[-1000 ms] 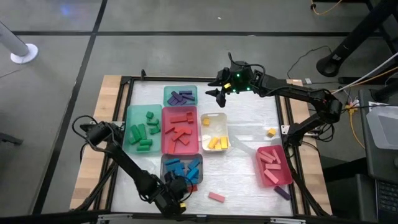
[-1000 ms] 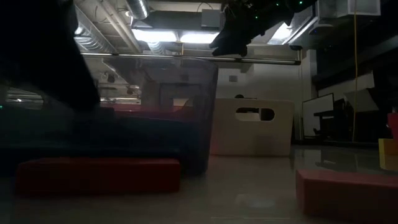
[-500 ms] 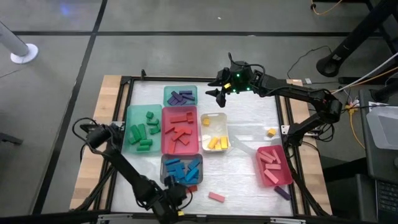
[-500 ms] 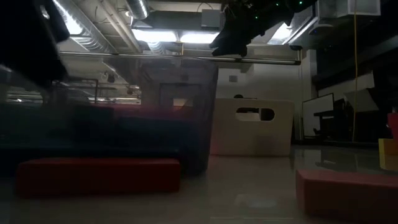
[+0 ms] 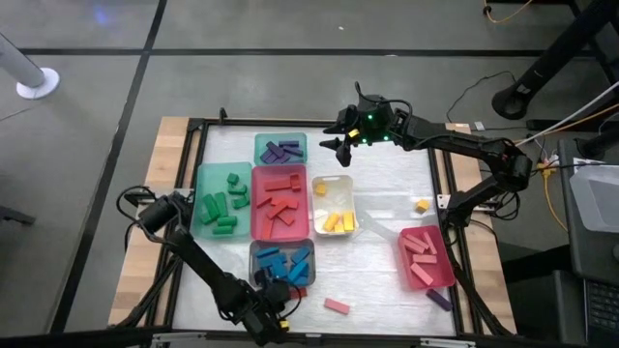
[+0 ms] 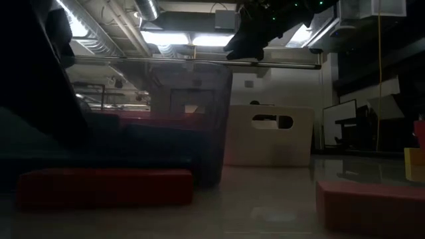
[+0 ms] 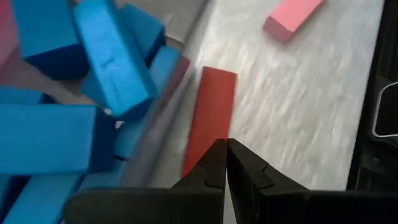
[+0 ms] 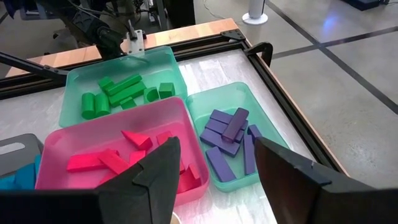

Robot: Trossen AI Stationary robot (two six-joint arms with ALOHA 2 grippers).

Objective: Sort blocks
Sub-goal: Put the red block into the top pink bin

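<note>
Table (image 5: 387, 184): pale top sheet with a streaked, faintly grainy, semi-gloss finish; bare wood boards (image 5: 153, 217) at the left and right edges of the frame; dark matt metal frame rails (image 8: 249, 50). Trays: translucent green tray (image 8: 78, 78), pink-red tray (image 8: 62, 146) and teal tray (image 8: 208, 106), smooth plastic with a light sheen. Blocks: blue blocks (image 7: 112, 56), red block (image 7: 208, 121), purple blocks (image 8: 227, 134), smooth, matt, solid colour. Left gripper (image 7: 225, 163) jaws: black matt plastic. Floor (image 5: 290, 87): smooth grey, dull.
</note>
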